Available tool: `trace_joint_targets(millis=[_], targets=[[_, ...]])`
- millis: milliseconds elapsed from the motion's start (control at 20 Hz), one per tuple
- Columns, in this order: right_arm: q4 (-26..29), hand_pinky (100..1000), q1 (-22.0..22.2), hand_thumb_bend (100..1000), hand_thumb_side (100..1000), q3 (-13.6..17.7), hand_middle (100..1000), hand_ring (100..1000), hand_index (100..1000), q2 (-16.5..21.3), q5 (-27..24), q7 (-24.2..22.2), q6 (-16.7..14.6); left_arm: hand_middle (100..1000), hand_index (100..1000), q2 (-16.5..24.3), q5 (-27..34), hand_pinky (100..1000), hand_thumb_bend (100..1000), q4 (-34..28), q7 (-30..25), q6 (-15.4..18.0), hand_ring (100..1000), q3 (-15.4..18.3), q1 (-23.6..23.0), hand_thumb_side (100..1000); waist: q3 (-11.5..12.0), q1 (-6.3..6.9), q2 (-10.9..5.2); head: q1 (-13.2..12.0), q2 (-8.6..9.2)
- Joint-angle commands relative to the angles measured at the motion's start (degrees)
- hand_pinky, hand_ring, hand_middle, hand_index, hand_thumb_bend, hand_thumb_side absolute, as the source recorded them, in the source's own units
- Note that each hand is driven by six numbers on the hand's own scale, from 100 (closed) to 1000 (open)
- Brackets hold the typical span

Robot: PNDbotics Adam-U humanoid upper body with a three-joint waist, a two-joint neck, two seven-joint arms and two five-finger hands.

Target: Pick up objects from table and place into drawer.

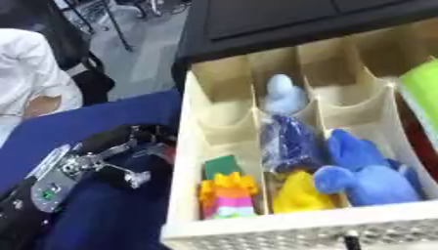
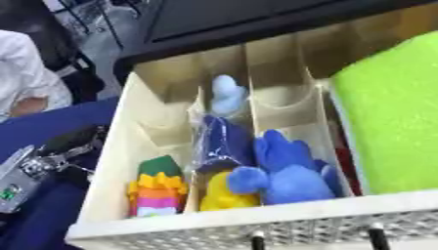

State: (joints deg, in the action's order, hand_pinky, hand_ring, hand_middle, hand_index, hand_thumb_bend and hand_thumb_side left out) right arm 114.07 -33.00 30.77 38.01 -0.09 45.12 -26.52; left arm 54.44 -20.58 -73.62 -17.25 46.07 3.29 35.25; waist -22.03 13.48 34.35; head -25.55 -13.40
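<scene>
- The drawer point(image 1: 222, 222) already carries most of the load: in its near compartments you have a stack of coloured blocks point(image 1: 228, 193) at the left, a yellow soft thing point(image 1: 301, 193) in the middle and a blue plush toy point(image 1: 363, 173) on the right.
- Further back in the middle lane sit a dark blue bundle point(image 1: 289, 139) and a pale blue plush point(image 1: 284, 95); the far left and far right compartments look unfilled.
- A bright green pad point(image 2: 389, 117) lies at 3 o'clock of the blue plush toy, outside the last divider.
- By my judgement the task is well along, perhaps nearly done: only a partly hidden red object shows on the blue tabletop point(image 1: 102, 114), by the drawer's left wall.
- Your left hand point(image 1: 128, 156) sits at 9 o'clock of the coloured blocks, outside the drawer's left wall and apart from everything inside it.
- Its fingers are wide open with nothing in them.
- Your right hand does not show at all.
- The red object is left to pick up; it lies at your left hand's fingertips.
</scene>
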Motion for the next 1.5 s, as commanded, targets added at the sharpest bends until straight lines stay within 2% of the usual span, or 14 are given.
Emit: trace_joint_targets(millis=[50,150,500,800,1050,1500], targets=[[0.52,578,-0.30,100,1000,0.93,617,710,705,1.02,-0.67,6.85,-6.47,837,789,1.31,2.00,701,100,-0.40,-6.06,5.01,886,-0.37,0.09,618,-0.13,-0.53,-1.23,-0.34,0.88],[0.52,577,-0.26,100,1000,1.08,616,709,704,1.00,-0.72,6.85,-6.40,813,737,1.28,3.35,690,100,-0.40,-6.53,4.62,874,-0.48,0.01,607,-0.17,-0.53,-1.27,-0.38,0.90],[0.52,576,-0.13,100,1000,1.58,614,710,701,0.92,-0.97,6.85,-6.24,737,640,1.27,6.64,664,100,-0.51,-7.94,2.79,836,-0.29,-0.37,604,-0.23,-0.53,-1.28,-0.37,0.82],[0.52,574,-0.03,100,1000,1.72,613,709,700,0.89,-1.00,6.85,-6.22,714,581,1.36,7.63,652,100,-0.67,-8.29,1.54,822,0.01,-0.54,585,-0.14,-0.53,-1.34,-0.31,0.60],[0.52,572,0.02,100,998,1.86,610,709,698,0.86,-1.11,6.85,-6.27,680,529,1.38,7.43,630,100,-0.72,-7.16,0.62,797,0.42,-0.77,569,-0.07,-0.53,-1.43,-0.18,0.41],[0.52,571,0.18,100,989,2.11,605,708,695,0.85,-1.33,6.85,-6.35,637,487,1.44,6.25,608,100,-0.89,-3.26,-0.47,772,0.71,-1.37,545,0.03,-0.53,-1.79,-0.22,0.13]])
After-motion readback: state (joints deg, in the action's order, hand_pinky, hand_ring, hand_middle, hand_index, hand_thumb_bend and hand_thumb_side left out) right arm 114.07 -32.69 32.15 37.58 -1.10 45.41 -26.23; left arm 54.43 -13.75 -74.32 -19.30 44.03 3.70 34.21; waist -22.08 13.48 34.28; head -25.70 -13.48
